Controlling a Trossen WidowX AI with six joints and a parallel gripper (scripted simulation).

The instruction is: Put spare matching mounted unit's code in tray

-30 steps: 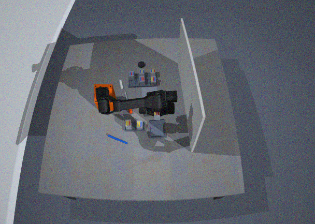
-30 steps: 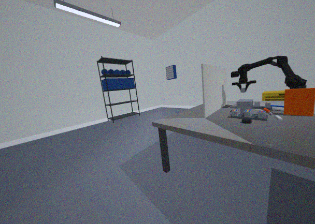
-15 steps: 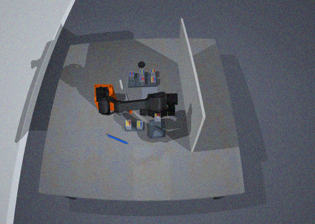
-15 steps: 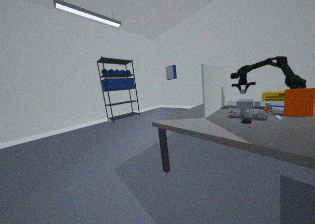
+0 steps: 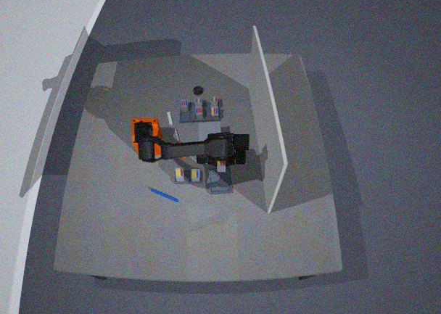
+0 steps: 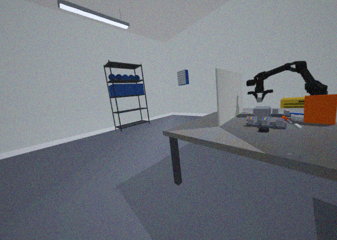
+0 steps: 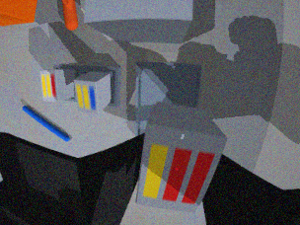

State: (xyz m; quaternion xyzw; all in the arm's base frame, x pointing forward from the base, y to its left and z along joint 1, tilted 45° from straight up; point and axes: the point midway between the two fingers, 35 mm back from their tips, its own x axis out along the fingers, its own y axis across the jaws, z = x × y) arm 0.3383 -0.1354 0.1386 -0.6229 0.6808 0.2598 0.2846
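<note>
In the top view, the gripper (image 5: pixel 221 161) (image 6: pixel 259 96) (image 7: pixel 173 144) is closed on a grey spare (image 5: pixel 221 167) (image 6: pixel 259 100) (image 7: pixel 183 173), whose striped face shows beside the dark arm. The tray (image 5: pixel 222 191) (image 7: pixel 189 81) lies just beside and partly under the fingers in this view, on the side away from the five-block rack (image 5: pixel 199 120). Between that rack and the fingers sits a large grey box (image 5: pixel 209 129) (image 6: pixel 261 111) (image 7: pixel 138 10), partly covered by the arm. Two loose-looking striped blocks stand near the fingers on the arm's base side, with a blue pen (image 5: pixel 165 194) (image 7: pixel 46 123) farther out. A pale panel (image 5: pixel 270 92) (image 6: pixel 228 95) rises beyond the fingers, away from the base. In the exterior view, the fingers point down with the spare between their tips, raised above the table and higher than the grey box; a black round thing (image 5: pixel 198 90) (image 6: pixel 264 128) sits below them, toward the camera. In the wrist view, the held spare shows one yellow and two red stripes between the dark fingers. The tray appears past it, partly hidden by it, so the spare is not resting inside.
</note>
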